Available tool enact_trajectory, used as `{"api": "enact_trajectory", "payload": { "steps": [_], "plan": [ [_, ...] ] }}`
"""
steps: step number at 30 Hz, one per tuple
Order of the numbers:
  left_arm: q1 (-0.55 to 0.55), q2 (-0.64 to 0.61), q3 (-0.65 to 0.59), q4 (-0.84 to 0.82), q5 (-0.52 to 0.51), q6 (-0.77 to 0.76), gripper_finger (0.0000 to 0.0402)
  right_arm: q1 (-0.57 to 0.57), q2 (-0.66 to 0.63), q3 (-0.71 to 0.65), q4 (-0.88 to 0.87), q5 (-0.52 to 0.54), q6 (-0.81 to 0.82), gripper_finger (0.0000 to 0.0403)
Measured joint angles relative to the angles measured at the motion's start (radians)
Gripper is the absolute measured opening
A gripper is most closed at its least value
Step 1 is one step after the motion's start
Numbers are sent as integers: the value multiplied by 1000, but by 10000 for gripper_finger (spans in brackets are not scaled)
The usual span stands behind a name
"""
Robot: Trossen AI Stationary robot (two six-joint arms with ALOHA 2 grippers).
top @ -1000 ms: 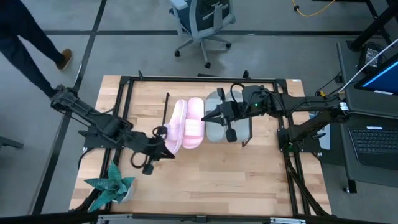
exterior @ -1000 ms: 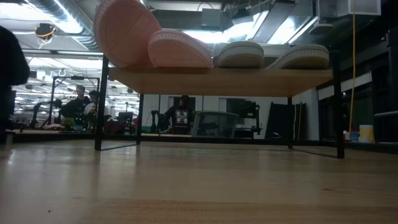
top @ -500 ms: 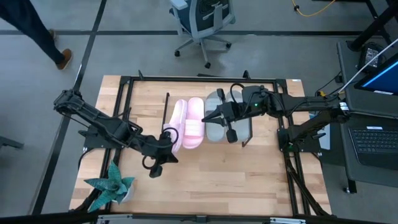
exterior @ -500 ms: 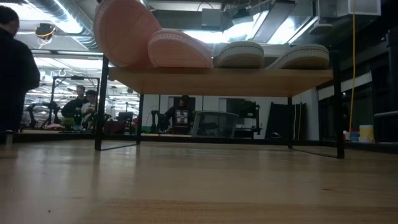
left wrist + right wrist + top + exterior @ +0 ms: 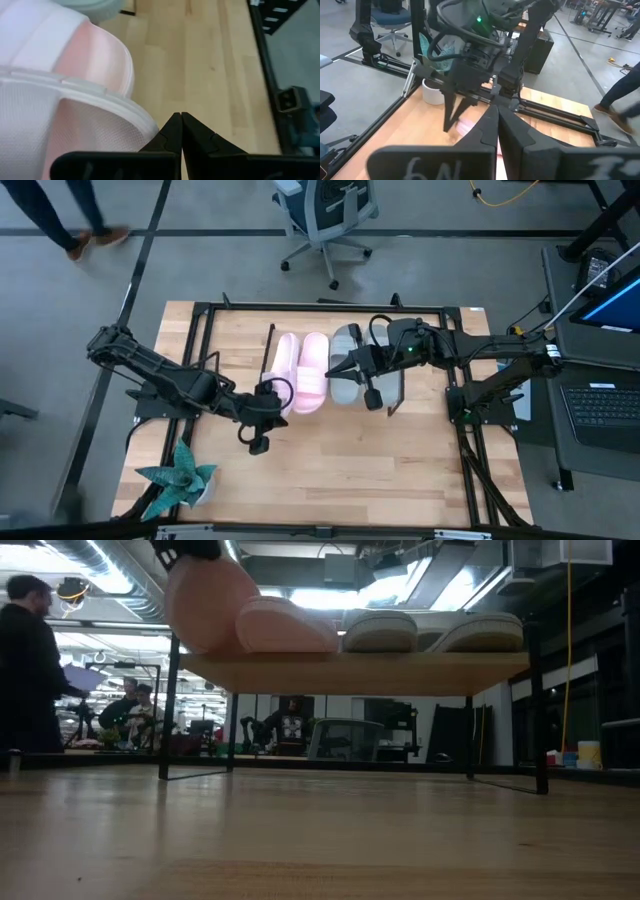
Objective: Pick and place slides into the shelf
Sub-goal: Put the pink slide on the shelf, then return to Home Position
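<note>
Two pale pink slides (image 5: 285, 370) (image 5: 312, 368) and grey-green slides (image 5: 346, 368) lie side by side on the shelf (image 5: 350, 670), a light board on thin black end frames. In the low view the left pink slide (image 5: 205, 600) stands tilted on its edge and leans on the second pink one (image 5: 285, 625). My left gripper (image 5: 272, 392) is shut at this tilted slide's near end. My right gripper (image 5: 338, 367) hovers shut above the grey-green slides; no frame shows it touching them. My left gripper, fingers shut, lies with the outer side of one finger (image 5: 165, 135) against the left pink slide's sole rim (image 5: 142, 117) at its near end. It comes slanting down from the table's left and far side. The slide stays on the shelf board, tilted.
A teal star-shaped plant (image 5: 178, 480) in a white pot stands at the table's near left corner. The black table frame (image 5: 200, 320) runs around the shelf. A laptop (image 5: 605, 405) sits off the right edge. A person (image 5: 25, 660) stands beyond the table.
My left gripper has gone toward the table's right and far side and a little down, rolling as it went, against the left pink slide. That slide's near end has swung toward the second pink slide, so it lies straighter. The shelf has shifted slightly toward the far edge.
</note>
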Motion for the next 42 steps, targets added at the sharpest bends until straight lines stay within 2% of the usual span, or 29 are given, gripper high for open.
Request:
{"api": "enact_trajectory", "payload": {
  "steps": [12, 22, 31, 37, 42],
  "plan": [
    [39, 0, 0, -2, -50, 100, 0, 0, 0, 0, -1, 0, 0, 13],
    [39, -12, 2, 30, -55, 116, 0, 0, 0, 0, 0, 0, 0, 13],
    [13, -57, 195, 23, -50, 386, 0, 0, -2, 0, 5, 0, 0, 13],
    [72, -151, 214, -87, -58, 474, 0, 0, -70, 0, -26, -91, -19, 13],
    [144, -282, 214, -163, -50, 497, 0, 0, -166, 2, -126, -98, -21, 13]
  ]
}}
